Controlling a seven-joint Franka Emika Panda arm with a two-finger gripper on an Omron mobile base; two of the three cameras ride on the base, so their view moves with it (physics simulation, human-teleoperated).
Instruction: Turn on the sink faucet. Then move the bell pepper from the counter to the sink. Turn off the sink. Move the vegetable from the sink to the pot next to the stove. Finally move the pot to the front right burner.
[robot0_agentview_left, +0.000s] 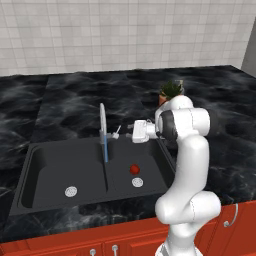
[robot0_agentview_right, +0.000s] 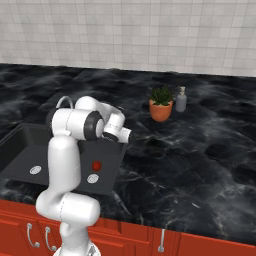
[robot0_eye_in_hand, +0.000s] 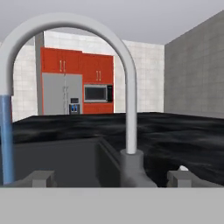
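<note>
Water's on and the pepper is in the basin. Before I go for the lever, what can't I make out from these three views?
- Faucet lever: too small in the left base view to read its position; the arm hides it in the right base view.
- Gripper to lever gap: the hand view shows just a white sliver at the right fingertip.
- Bell pepper: whether the stream reaches it.

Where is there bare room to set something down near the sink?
Bare counter lies right of the sink, in front of the plant and soap bottle. The left basin is bare around its drain. The faucet, open end effector and pepper crowd the right basin.
</note>
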